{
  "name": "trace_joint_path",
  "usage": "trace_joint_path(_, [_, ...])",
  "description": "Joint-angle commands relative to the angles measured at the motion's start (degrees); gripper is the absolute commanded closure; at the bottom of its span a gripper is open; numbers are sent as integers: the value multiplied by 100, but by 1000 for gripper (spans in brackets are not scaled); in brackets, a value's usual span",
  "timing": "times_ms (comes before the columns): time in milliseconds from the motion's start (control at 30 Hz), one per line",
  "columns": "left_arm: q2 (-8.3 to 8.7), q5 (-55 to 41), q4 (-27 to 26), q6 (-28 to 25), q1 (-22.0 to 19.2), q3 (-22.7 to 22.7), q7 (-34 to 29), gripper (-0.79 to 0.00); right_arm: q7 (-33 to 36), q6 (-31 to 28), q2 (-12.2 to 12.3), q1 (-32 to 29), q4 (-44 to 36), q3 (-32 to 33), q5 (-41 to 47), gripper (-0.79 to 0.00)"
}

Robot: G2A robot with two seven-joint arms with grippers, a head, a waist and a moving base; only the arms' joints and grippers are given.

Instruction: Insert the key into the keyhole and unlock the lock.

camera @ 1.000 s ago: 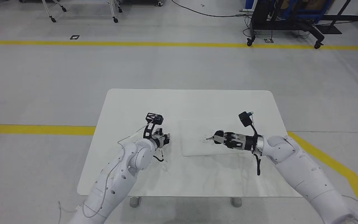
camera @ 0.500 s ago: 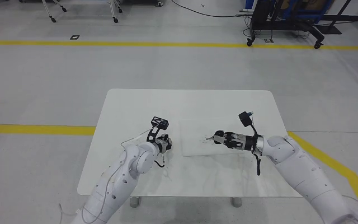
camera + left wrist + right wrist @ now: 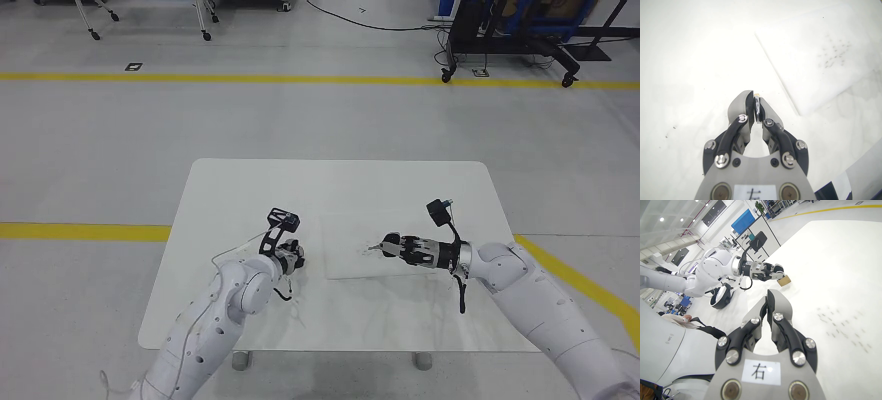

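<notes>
While the left tool [image 3: 756,97] is clamping the squat brass padlock [image 3: 784,280] by its silver shackle [image 3: 757,110] low at the tabletop [image 3: 420,190], the right tool [image 3: 768,296] is sitting closed, well apart.

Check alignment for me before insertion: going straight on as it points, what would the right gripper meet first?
Likely the lock held by the left gripper, straight ahead of the right gripper; depth is unclear, so it might pass beside.

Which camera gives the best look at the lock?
Right wrist view: the lock shows its whole brass body, held by the left gripper. Left wrist view shows its shackle pinched between the jaws; top view, too small to tell.
</notes>
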Motion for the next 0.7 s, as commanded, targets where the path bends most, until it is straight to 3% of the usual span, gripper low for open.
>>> trace_joint_path(0, [2, 48, -51, 6, 35, 7, -39, 0, 0, 0, 0, 0, 0, 0, 0, 0])
trace_joint_path(100, [-1, 144, -80, 53, 43, 30, -134, -62, 0, 0, 0, 0, 0, 0, 0, 0])
trace_joint_path(267, [-15, 279, -78, 122, 16, 63, -232, -40, 0, 0, 0, 0, 0, 0, 0, 0])
trace_joint_path(333, [-21, 325, -86, 132, 10, 93, -311, -102, 0, 0, 0, 0, 0, 0, 0, 0])
trace_joint_path(433, [-33, 365, -111, 144, 18, 130, -350, -126, 0, 0, 0, 0, 0, 0, 0, 0])
trace_joint_path(667, [-50, 421, -95, 121, 10, 146, -390, -83, 0, 0, 0, 0, 0, 0, 0, 0])
